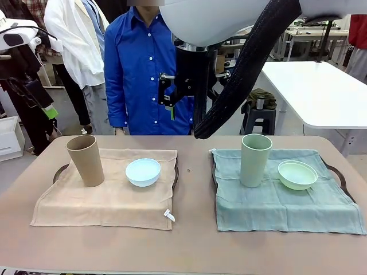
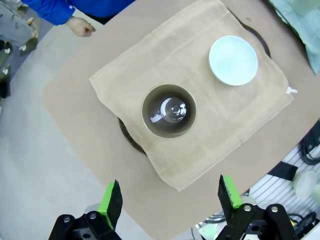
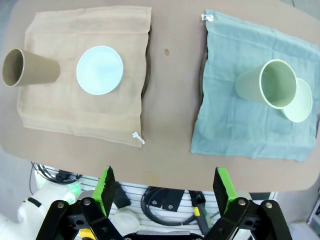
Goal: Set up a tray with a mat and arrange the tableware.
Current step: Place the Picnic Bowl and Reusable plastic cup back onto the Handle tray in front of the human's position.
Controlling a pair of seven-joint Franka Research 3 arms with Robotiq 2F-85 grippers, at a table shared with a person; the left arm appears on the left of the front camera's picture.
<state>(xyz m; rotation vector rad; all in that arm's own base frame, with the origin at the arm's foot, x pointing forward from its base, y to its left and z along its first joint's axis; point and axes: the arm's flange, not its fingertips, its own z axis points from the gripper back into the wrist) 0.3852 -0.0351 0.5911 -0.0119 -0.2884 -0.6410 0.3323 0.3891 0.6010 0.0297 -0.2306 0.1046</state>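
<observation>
Left of the front frame, the tan cup (image 1: 85, 160) and light blue bowl (image 1: 143, 172) sit empty on the tan mat (image 1: 103, 200). At right, the pale green cup (image 1: 255, 160) and pale green bowl (image 1: 297, 175) sit empty on the green mat (image 1: 287, 206). Both the left hand (image 2: 170, 200) and the right hand (image 3: 165, 187) hang high with fingers apart, holding nothing.

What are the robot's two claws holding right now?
Nothing. The left gripper and the right gripper are both open and hang above the table, apart from the tan cup and the pale green cup.
</observation>
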